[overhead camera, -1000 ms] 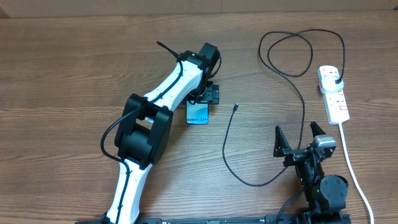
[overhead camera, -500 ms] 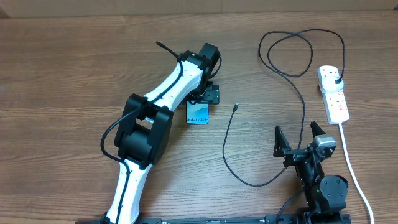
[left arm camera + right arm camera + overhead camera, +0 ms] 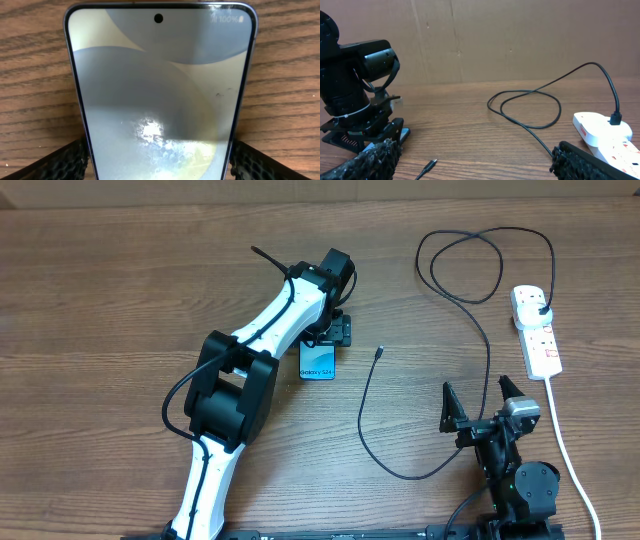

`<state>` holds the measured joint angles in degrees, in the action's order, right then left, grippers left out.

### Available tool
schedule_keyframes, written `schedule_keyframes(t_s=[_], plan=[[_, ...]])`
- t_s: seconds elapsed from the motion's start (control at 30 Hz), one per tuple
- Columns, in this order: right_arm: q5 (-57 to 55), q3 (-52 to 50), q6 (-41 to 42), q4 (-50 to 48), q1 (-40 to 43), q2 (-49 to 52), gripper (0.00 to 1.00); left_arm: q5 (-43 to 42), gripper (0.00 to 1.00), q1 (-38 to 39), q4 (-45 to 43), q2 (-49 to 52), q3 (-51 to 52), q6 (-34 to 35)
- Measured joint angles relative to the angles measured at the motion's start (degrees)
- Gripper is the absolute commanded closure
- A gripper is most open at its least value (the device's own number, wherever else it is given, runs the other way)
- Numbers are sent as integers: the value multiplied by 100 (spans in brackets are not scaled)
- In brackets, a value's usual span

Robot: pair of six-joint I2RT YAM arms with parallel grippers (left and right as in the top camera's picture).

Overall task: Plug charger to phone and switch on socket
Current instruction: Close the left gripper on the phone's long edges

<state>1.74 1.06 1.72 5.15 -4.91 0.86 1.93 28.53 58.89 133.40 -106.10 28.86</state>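
The phone (image 3: 318, 362) lies flat on the wooden table, screen up, and fills the left wrist view (image 3: 159, 90). My left gripper (image 3: 335, 332) is down over its far end, and the pads (image 3: 75, 160) sit against both long edges with no gap showing. The charger, a thin black cable (image 3: 372, 435), is plugged into the white socket (image 3: 537, 330). Its loose connector tip (image 3: 380, 352) rests right of the phone and also shows in the right wrist view (image 3: 431, 163). My right gripper (image 3: 477, 393) stands open near the front, straddling the cable, with nothing between its fingers (image 3: 475, 150).
The socket's white cord (image 3: 565, 445) runs down the right side toward the front edge. The black cable forms a loop (image 3: 470, 265) at the back. A cardboard wall (image 3: 495, 35) closes the far side of the table.
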Motion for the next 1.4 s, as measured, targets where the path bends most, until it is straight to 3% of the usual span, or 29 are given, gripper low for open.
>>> schedule_keyframes(t_s=[0.2,0.47,0.77,1.4], plan=[[0,0,2,-2,0,0,0,4,12,0,-4,0,0,11],[2,0,0,-2,0,0,0,0,7,-2,44,0,0,37],[0,0,4,0,0,0,0,-2,19,0,63,0,0,81],[-2,0,2,-2,0,0,0,17,19,0,70,0,0,83]])
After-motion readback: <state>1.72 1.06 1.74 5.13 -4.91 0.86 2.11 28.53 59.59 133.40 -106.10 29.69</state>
